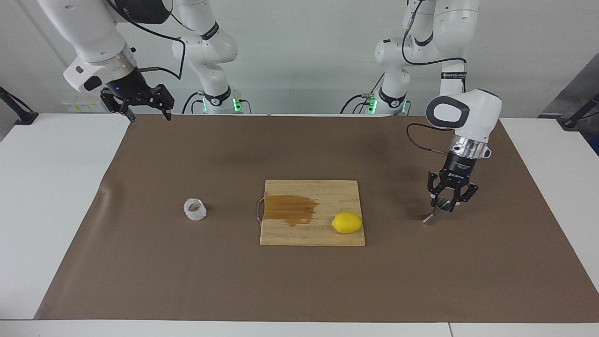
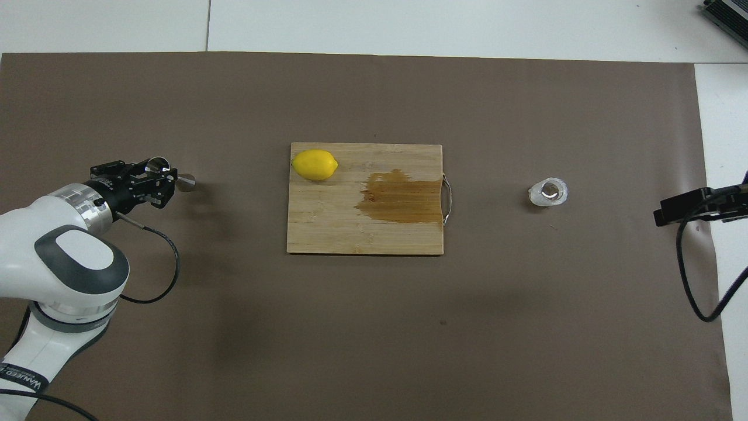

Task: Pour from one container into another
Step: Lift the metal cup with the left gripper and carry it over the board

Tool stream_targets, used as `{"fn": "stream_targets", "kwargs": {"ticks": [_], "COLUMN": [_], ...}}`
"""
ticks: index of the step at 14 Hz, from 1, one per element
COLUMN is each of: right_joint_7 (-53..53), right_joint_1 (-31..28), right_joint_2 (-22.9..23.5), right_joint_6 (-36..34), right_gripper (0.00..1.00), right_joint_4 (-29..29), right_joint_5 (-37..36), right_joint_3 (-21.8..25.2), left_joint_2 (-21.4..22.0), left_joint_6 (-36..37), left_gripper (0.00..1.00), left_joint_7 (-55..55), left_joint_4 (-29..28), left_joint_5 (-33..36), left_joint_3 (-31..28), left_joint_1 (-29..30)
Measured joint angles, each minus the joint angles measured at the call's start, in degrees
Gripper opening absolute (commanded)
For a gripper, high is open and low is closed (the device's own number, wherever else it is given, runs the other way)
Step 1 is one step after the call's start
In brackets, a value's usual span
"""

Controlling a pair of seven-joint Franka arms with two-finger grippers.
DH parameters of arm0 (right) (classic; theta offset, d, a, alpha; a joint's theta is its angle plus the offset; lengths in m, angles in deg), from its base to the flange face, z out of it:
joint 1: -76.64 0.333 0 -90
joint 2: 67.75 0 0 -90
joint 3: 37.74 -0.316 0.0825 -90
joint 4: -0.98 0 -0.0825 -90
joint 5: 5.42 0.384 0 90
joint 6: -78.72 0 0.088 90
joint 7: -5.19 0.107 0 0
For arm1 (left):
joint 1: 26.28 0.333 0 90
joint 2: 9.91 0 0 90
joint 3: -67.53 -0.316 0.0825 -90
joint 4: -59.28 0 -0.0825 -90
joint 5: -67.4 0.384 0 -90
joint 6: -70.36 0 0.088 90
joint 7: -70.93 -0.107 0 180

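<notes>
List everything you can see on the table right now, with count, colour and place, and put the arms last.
Mat: one, brown, covering most of the table.
Cutting board: one, wooden with a dark wet stain, mid-mat.
Lemon: one, yellow, on the board, at its corner toward the left arm's end.
Glass cup: one, clear and whitish, on the mat toward the right arm's end.
Jigger: one, shiny steel, on the mat toward the left arm's end.
Left gripper: black, shut on the jigger's upper cone.
Right gripper: black, open, waiting raised over the middle of the mat's edge at its own end.

- A robotics lab, not a home kitchen.
- Two white robot arms [image 1: 468, 117] bolted at the table's [image 1: 61, 196] edge, cables trailing.
- Bare white wall [image 1: 304, 47]; brown paper mat [image 1: 299, 281] over the tabletop.
</notes>
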Motion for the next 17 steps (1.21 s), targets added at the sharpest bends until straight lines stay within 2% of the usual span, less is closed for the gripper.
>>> {"fn": "stream_targets", "kwargs": {"ticks": [2, 6, 9, 13, 17], "right_joint_7": [0.0, 0.0, 0.0, 0.0, 0.0], "right_joint_1": [0.0, 0.0, 0.0, 0.0, 0.0], "right_joint_2": [0.0, 0.0, 0.0, 0.0, 0.0], "right_joint_6": [0.0, 0.0, 0.0, 0.0, 0.0], "right_gripper": [1.0, 1.0, 1.0, 1.0, 1.0], "right_joint_4": [0.0, 0.0, 0.0, 0.0, 0.0], "right_joint_5": [0.0, 0.0, 0.0, 0.0, 0.0], "right_joint_3": [0.0, 0.0, 0.0, 0.0, 0.0], "left_joint_2": [0.0, -0.3, -0.2, 1.5, 3.1], "left_joint_6": [0.0, 2.4, 7.2, 15.0, 17.5], "left_gripper": [0.0, 0.0, 0.0, 0.0, 0.0], "left_joint_7": [-0.1, -1.4, -2.9, -3.3, -2.8], "left_joint_4": [0.0, 2.2, 5.3, 8.7, 10.7], "left_joint_5": [0.0, 0.0, 0.2, 3.8, 4.3], "left_joint_3": [0.0, 0.1, 0.2, 0.8, 1.1], "left_joint_1": [0.0, 0.0, -0.1, -0.3, -4.3]}}
